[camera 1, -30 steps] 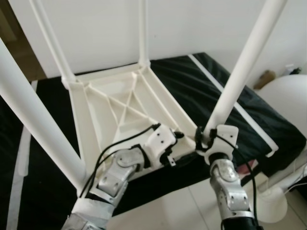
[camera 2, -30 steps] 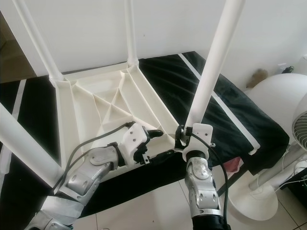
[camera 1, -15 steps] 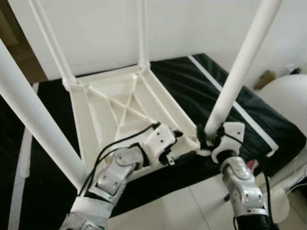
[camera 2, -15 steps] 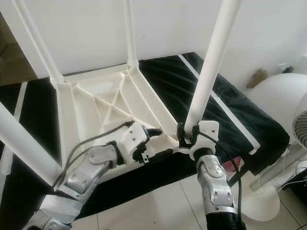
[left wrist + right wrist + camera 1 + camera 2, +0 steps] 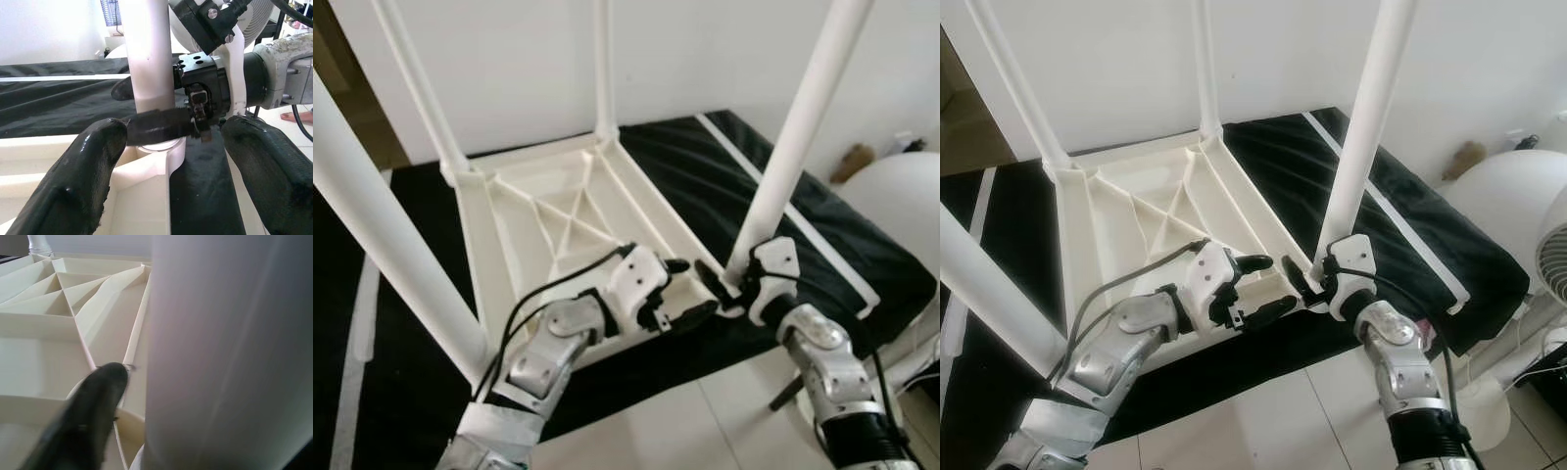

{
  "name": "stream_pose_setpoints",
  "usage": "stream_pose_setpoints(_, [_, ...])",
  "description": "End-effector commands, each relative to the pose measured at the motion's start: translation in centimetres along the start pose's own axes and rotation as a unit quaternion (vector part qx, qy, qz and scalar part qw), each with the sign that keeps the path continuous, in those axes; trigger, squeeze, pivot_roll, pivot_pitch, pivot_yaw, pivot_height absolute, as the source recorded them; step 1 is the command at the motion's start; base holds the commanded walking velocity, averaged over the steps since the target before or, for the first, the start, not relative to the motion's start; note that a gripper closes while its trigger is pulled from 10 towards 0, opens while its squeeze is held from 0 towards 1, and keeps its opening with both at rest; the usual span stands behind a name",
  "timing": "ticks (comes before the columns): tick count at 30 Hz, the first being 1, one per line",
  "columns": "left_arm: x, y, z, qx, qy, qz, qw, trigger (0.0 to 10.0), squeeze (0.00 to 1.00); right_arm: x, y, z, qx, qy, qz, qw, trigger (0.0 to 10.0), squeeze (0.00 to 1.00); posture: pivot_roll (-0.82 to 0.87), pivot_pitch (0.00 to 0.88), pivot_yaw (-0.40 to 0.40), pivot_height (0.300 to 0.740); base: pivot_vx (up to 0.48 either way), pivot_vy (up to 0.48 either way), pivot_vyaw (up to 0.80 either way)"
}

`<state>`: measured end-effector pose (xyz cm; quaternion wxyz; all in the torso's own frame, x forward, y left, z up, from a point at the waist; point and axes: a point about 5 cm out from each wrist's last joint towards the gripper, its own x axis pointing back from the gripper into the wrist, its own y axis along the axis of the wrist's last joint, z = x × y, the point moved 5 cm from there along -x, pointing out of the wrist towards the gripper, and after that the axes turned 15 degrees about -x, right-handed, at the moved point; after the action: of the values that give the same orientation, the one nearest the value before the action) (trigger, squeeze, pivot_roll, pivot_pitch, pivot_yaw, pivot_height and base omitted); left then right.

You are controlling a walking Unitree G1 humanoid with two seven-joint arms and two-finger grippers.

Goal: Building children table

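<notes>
Both grippers at upturned table's [image 5: 524, 230] near-right leg [image 5: 793, 147]; right gripper [image 5: 1307, 284] around it

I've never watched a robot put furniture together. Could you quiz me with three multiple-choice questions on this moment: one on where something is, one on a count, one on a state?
1. Where is the right gripper?
A. At the base of the near right white tubular leg
B. On the far left leg
C. Resting on the tiled floor

2. How many legs stand up from the upside-down white plastic table top?
A. Two
B. Three
C. Four

3. How are the left gripper's fingers?
A. Shut on a leg
B. Open, holding nothing
C. Shut on a cable

Answers:
1 A: its black fingers sit on either side of that leg just above its corner socket, as the left wrist view shows.
2 C: one leg rises from each corner.
3 B: the wrist view shows its two fingers spread wide, short of the leg.
</notes>
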<state>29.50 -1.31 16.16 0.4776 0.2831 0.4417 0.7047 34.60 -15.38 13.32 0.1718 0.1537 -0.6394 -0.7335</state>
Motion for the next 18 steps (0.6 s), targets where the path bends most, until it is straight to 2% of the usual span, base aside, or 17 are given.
stream_pose_setpoints(1, [0.1, 0.0, -0.3, -0.006, -0.013, 0.003, 1.000, 10.0, 0.00, 0.0, -0.2, -0.1, -0.005, 0.007, 0.004, 1.000, 0.0, 0.00, -0.08, 0.018, 0.001, 0.740, 0.000, 0.000, 0.00])
stream_pose_setpoints(9, [0.3, -0.1, -0.1, -0.002, -0.007, 0.006, 1.000, 10.0, 0.00, 0.4, -0.6, -0.5, -0.011, -0.004, 0.014, 1.000, 0.0, 0.00, -0.09, 0.028, -0.004, 0.740, 0.000, 0.000, 0.00])
stream_pose_setpoints(10, [0.3, -0.1, -0.2, -0.001, -0.008, 0.005, 1.000, 10.0, 0.00, 0.6, -0.7, -0.6, -0.015, -0.009, 0.014, 1.000, 4.8, 0.00, -0.10, 0.031, -0.003, 0.740, 0.000, 0.000, 0.00])
stream_pose_setpoints(11, [0.3, -0.1, -0.2, -0.001, -0.008, 0.005, 1.000, 10.0, 0.00, 0.6, -0.7, -0.6, -0.015, -0.009, 0.014, 1.000, 4.8, 0.00, -0.10, 0.031, -0.003, 0.740, 0.000, 0.000, 0.00])
stream_pose_setpoints(12, [0.2, 0.0, -0.3, 0.000, -0.009, 0.005, 1.000, 10.0, 0.00, 0.7, -0.8, -0.7, -0.020, -0.018, 0.013, 1.000, 10.0, 0.00, -0.10, 0.032, -0.004, 0.740, 0.000, 0.000, 0.00])
stream_pose_setpoints(14, [0.1, 0.0, -0.3, 0.001, -0.010, 0.004, 1.000, 10.0, 0.00, 0.8, -1.0, -0.7, -0.026, -0.022, 0.013, 0.999, 10.0, 0.00, -0.10, 0.032, -0.004, 0.740, 0.000, 0.000, 0.00])
stream_pose_setpoints(15, [0.1, 0.0, -0.4, 0.003, -0.009, 0.003, 1.000, 10.0, 0.00, 1.1, -1.0, -0.8, -0.025, -0.049, 0.005, 0.998, 10.0, 0.00, -0.10, 0.039, -0.004, 0.740, 0.000, 0.000, 0.00])
stream_pose_setpoints(18, [0.1, 0.1, -0.4, 0.004, -0.009, 0.003, 1.000, 10.0, 0.00, 1.2, -0.9, -0.9, -0.016, -0.071, -0.005, 0.997, 10.0, 0.00, -0.10, 0.039, -0.004, 0.740, 0.000, 0.000, 0.00])
